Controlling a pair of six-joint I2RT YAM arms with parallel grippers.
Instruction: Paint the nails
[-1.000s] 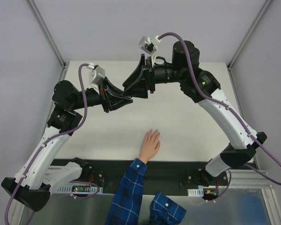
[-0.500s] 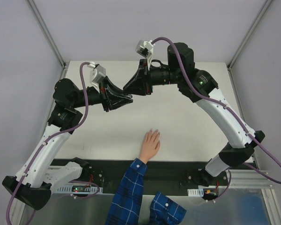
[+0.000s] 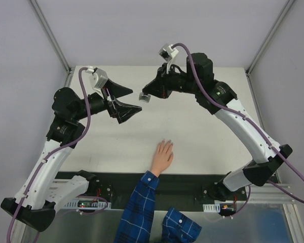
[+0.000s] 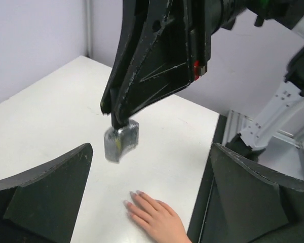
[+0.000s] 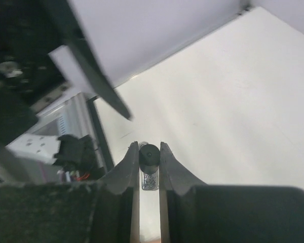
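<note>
Left jaws have spread, right jaws pinch the bottle (image 4: 120, 144); nails (image 3: 165, 143) point toward table's (image 3: 218, 91) far edge.

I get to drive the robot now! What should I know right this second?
Grippers: the left gripper is empty, with its jaws wide open. The right gripper is shut on the dark cap of the small bottle.
Things: the bottle hangs in the air above the table. The hand lies flat near the front edge, its nails well away from the bottle.
Done: bottle lifted.
Left: probably set the closed bottle down.
</note>
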